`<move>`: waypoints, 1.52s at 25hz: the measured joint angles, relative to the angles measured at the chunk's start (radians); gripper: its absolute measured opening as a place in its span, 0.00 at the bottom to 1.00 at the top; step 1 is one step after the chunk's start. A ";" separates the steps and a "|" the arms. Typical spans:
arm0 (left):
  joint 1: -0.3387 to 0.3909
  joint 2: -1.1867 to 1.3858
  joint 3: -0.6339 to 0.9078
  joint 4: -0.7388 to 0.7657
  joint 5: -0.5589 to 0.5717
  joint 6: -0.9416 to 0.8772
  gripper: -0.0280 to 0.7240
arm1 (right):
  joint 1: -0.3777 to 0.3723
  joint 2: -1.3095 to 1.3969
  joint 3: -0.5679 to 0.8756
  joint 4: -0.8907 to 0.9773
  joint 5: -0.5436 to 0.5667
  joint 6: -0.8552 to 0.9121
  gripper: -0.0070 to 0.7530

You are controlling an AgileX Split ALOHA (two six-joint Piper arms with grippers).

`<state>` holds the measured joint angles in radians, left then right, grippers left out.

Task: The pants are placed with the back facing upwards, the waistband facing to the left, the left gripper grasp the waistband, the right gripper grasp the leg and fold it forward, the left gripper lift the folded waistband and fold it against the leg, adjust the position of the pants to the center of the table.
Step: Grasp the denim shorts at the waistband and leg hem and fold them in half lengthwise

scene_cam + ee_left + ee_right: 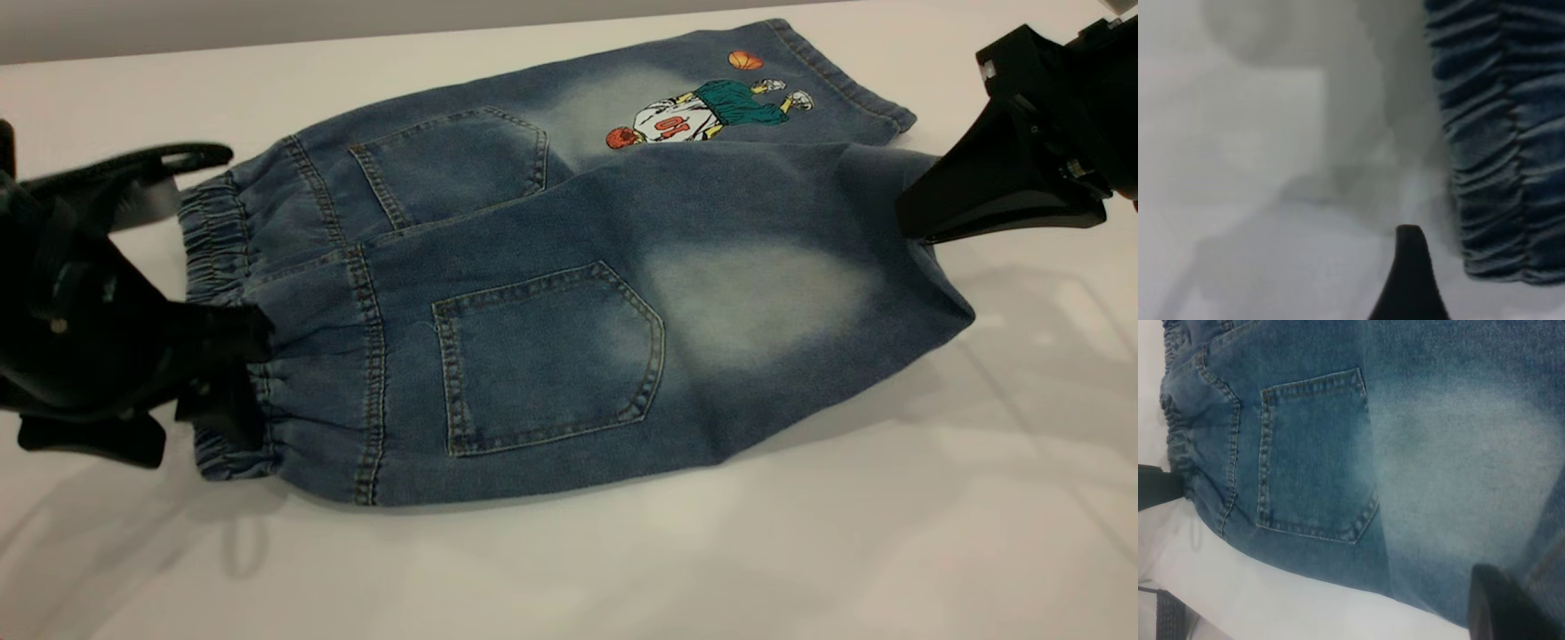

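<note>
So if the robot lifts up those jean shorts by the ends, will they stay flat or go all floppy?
Probably floppy: the denim shorts already sag and fold between the left gripper and right gripper. The gathered elastic waistband looks stretchy, so it may bunch. They seem unlikely to slide much on the table.

print on the pants (pixel 551 293) reads "01".

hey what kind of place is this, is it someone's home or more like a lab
Probably a lab or test bench. The table is a bare pale surface holding only the pants, with a black left gripper at the waistband and a right gripper at the leg. No household items show.
</note>
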<state>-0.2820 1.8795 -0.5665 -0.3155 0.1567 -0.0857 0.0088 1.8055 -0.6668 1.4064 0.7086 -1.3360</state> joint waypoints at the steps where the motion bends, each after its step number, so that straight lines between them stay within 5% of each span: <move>1: 0.000 0.010 0.000 0.000 -0.008 0.000 0.70 | 0.000 0.000 0.000 0.000 0.000 0.000 0.02; 28: 0.000 0.035 -0.005 -0.010 -0.135 -0.032 0.70 | 0.000 0.000 0.000 0.002 0.009 0.000 0.03; 38: 0.000 0.035 -0.005 -0.028 -0.157 -0.032 0.40 | 0.000 0.000 0.000 0.003 0.015 0.000 0.03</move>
<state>-0.2820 1.9144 -0.5716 -0.3440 0.0000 -0.1177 0.0088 1.8055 -0.6668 1.4092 0.7233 -1.3360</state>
